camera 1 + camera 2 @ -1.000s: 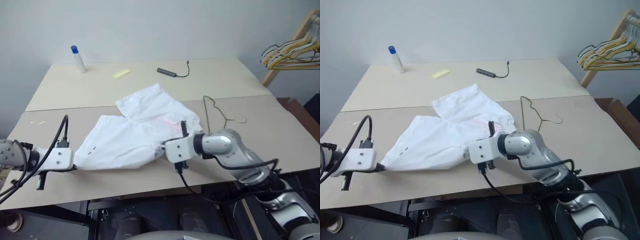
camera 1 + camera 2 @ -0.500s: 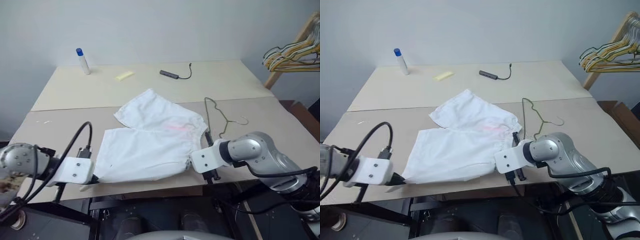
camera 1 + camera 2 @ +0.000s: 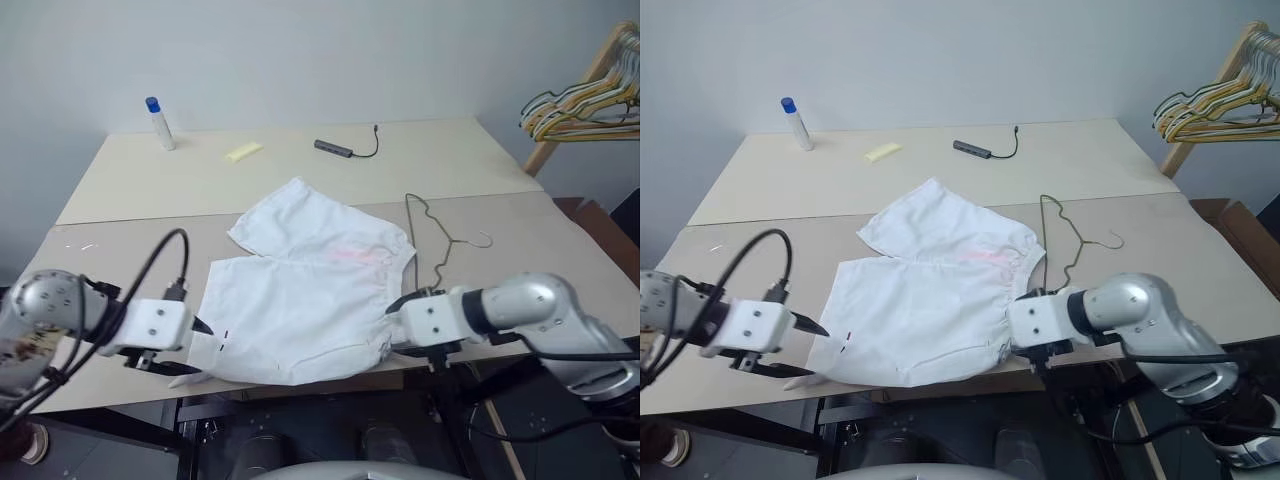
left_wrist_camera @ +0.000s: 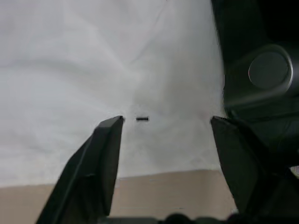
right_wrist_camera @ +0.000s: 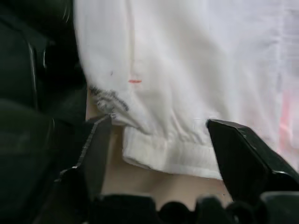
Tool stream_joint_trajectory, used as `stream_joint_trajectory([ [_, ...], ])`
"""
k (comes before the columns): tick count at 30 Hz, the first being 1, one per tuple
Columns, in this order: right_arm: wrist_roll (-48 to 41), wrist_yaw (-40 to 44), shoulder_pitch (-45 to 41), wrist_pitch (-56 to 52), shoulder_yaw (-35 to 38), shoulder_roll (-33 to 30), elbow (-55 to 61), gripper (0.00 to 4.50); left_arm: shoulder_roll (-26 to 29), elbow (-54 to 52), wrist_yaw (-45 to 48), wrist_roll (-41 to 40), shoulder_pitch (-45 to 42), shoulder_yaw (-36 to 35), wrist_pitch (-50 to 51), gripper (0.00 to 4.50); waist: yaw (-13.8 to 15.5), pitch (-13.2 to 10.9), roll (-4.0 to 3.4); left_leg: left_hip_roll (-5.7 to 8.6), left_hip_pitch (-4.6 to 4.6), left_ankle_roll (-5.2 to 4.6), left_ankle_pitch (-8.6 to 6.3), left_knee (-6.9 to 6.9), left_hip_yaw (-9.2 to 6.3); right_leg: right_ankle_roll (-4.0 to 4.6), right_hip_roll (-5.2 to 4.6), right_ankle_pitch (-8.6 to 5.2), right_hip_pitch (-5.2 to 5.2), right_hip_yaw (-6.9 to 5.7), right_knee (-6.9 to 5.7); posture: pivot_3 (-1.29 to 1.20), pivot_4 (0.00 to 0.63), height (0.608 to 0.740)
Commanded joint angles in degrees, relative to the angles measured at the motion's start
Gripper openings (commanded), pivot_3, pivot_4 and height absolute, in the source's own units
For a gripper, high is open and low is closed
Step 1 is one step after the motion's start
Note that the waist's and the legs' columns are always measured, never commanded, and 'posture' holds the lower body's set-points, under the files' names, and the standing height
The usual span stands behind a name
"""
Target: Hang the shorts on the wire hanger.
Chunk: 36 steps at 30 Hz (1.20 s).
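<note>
The white shorts (image 3: 300, 290) lie spread flat on the beige table (image 3: 560, 250), their near hem reaching the front edge. A faint pink patch shows near the waistband. The thin wire hanger (image 3: 442, 236) lies flat just to the right of the shorts, its near end close to my right gripper. My left gripper (image 3: 198, 349) stands open at the shorts' left corner, with the cloth (image 4: 117, 60) and a small dark mark ahead of its fingers. My right gripper (image 3: 392, 325) is open at the right end, beside the gathered waistband (image 5: 187, 144). Neither one holds the cloth.
A blue-capped white bottle (image 3: 156, 122), a yellow scrap (image 3: 243, 150) and a dark adapter with its cable (image 3: 335, 148) lie along the far side. A bunch of hangers (image 3: 585, 100) hangs on a wooden rack past the right corner.
Both grippers, shut on the shorts' ends before, have opened and let go. The shorts were drawn out flatter toward the front edge, and my right gripper moved rightward.
</note>
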State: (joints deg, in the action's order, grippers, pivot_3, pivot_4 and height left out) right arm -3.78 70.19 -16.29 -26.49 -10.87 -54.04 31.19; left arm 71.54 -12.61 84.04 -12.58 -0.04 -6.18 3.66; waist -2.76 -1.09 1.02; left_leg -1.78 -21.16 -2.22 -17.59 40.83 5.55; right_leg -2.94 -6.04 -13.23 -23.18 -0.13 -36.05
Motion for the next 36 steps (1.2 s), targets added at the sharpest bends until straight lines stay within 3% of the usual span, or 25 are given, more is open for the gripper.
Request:
stream_joint_trajectory([
  [1,-4.8,-3.6,-3.0,-9.4,6.9,0.9,-1.1,4.5,2.4,6.1,-1.7,2.6,-2.3,-3.8,-3.8,4.47,0.0,0.0,-0.01,0.0,0.0,0.0,-0.01,0.0,0.0,0.0,0.0,0.0,-0.01,0.0,0.01,-0.09,0.0,0.74],
  [5,-4.0,-13.6,-9.5,-23.2,7.2,6.4,-7.3,4.5,0.7,11.1,-5.8,5.0,-6.2,-3.3,-8.5,4.47,-0.1,0.0,-0.01,-0.02,0.02,0.03,-0.01,0.0,0.04,0.07,0.01,0.03,-0.01,0.0,-0.01,-0.09,0.0,0.74],
  [8,-3.5,-25.3,-17.0,-36.4,10.0,16.7,-16.9,4.5,-5.7,10.5,-12.6,5.6,-12.5,-0.9,-7.0,4.47,-0.1,0.0,-0.01,-0.02,-0.03,0.06,0.0,0.0,0.08,0.1,0.01,0.04,-0.06,0.0,-0.05,-0.09,0.0,0.74],
  [10,-3.1,-29.1,-18.4,-37.7,10.6,20.0,-22.1,4.5,-9.5,8.4,-14.2,4.1,-15.4,0.3,-5.0,4.47,0.1,0.0,-0.01,0.0,-0.1,0.09,0.02,0.0,0.08,0.12,0.03,0.08,-0.08,0.0,-0.08,-0.09,0.0,0.74],
  [14,-3.6,-35.0,-20.7,-34.1,12.5,25.8,-34.3,4.5,-15.0,4.4,-14.9,0.0,-18.3,1.9,-1.5,4.47,-0.1,0.0,0.0,0.05,-0.43,0.51,0.26,-0.01,0.03,0.02,0.05,0.15,-0.2,-0.06,0.02,-0.08,0.0,0.74],
  [18,-3.3,-38.6,-23.1,-27.5,12.9,28.3,-45.2,4.5,-17.1,1.3,-14.8,-0.8,-18.8,4.6,2.1,4.47,-1.3,0.0,-0.01,0.1,-0.63,0.55,0.29,-0.01,0.0,-0.06,0.05,0.19,-0.37,0.04,0.1,-0.07,0.0,0.74],
  [29,-6.4,-31.6,-29.0,-16.3,12.0,30.3,-62.0,4.5,-18.9,0.8,-16.7,2.0,-17.9,7.2,1.9,4.47,-3.4,0.0,-0.03,-0.03,-0.32,0.15,0.07,-0.08,-0.36,-0.06,0.33,0.19,-0.37,0.5,0.04,-0.05,0.0,0.74],
  [36,-3.9,-30.0,-31.5,-11.6,9.0,31.8,-72.6,2.24,-18.8,1.2,-17.0,3.4,-17.5,7.7,1.2,4.5,-3.5,0.0,-0.03,-0.05,-0.19,0.14,0.06,-0.09,-0.33,-0.06,0.34,0.19,-0.28,0.56,0.03,-0.04,0.0,0.74],
])
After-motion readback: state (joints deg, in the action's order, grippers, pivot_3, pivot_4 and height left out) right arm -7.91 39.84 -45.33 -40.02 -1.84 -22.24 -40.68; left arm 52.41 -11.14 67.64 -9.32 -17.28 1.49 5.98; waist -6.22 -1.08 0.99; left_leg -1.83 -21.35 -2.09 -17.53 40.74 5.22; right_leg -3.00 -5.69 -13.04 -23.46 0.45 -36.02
